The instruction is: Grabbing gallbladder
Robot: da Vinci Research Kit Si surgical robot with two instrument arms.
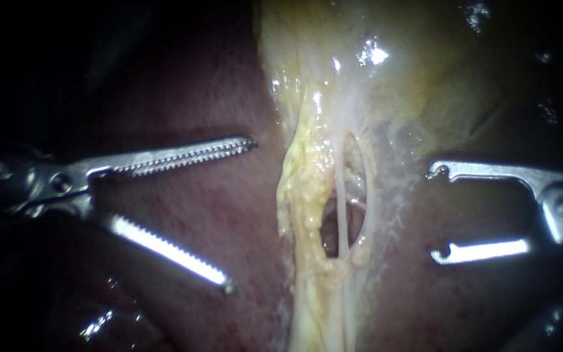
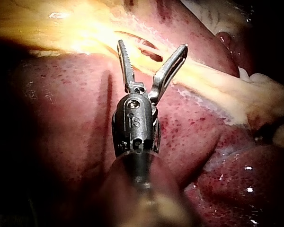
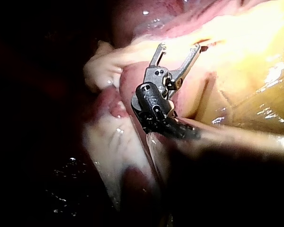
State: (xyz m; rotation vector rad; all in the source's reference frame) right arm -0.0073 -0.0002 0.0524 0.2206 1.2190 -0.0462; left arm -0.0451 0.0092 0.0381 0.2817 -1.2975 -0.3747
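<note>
The liver took up most of the ground, dark red and speckled, lying under everything else. The gallbladder, pale yellow-green and wet, sat at the top of the endoscope view, right of centre, and neither instrument had hold of it. From it a yellow fatty band ran down the middle of that view, over the liver. An opening in the band showed a thin pale tube running lengthwise through it.

The left instrument came in from the left with its hand wide open. Its two toothed jaws spread in a V towards the band, with only liver behind the gap between them. The upper tip stood just beside the band's left edge, apart from it. In the left wrist view both tips lay over the band, and I could not tell whether they touched it.

The right instrument came in from the right, its hand also wide open. Its two slim jaws had hooked tips, stood well apart and gripped nothing, near the band's right edge
</note>
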